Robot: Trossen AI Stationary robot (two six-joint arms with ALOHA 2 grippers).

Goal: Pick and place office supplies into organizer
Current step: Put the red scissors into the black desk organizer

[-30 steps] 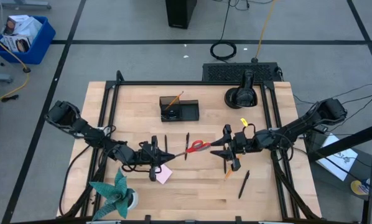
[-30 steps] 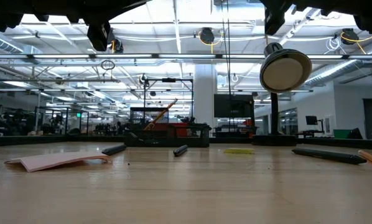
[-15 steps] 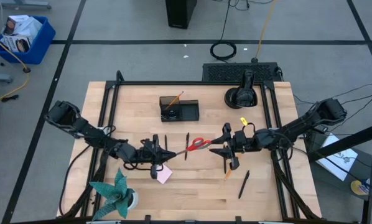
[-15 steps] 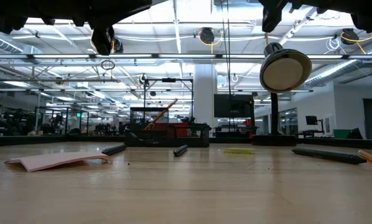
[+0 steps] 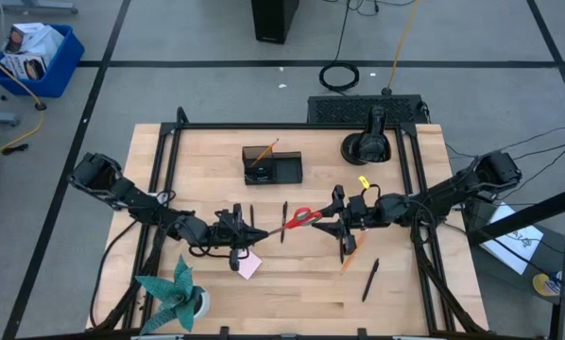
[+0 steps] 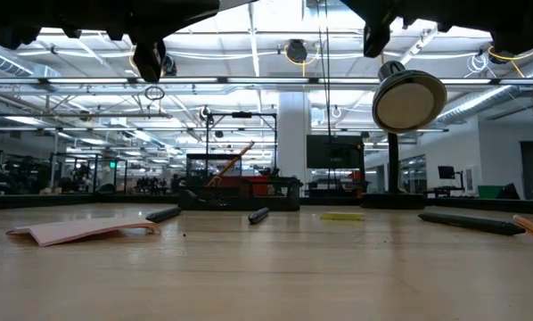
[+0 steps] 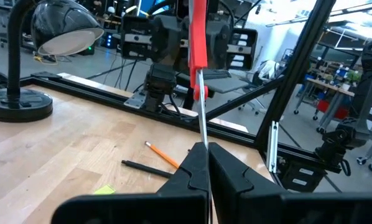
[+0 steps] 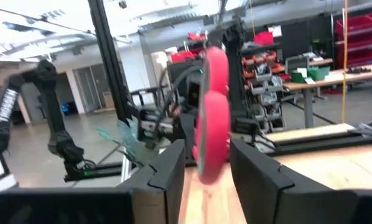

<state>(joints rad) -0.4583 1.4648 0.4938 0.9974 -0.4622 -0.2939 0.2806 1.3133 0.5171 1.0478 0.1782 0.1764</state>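
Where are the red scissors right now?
In the high view the scissors hang mid-table between both arms: the left tool pinches the blade tip, the right tool straddles the red handles.

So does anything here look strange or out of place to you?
Yes: the red-handled scissors are off the table, stretched between both arms. The left end effector is shut on the blade tips, while the right end effector straddles the handles. The pink sticky-note pad also lies with a curled-up edge.
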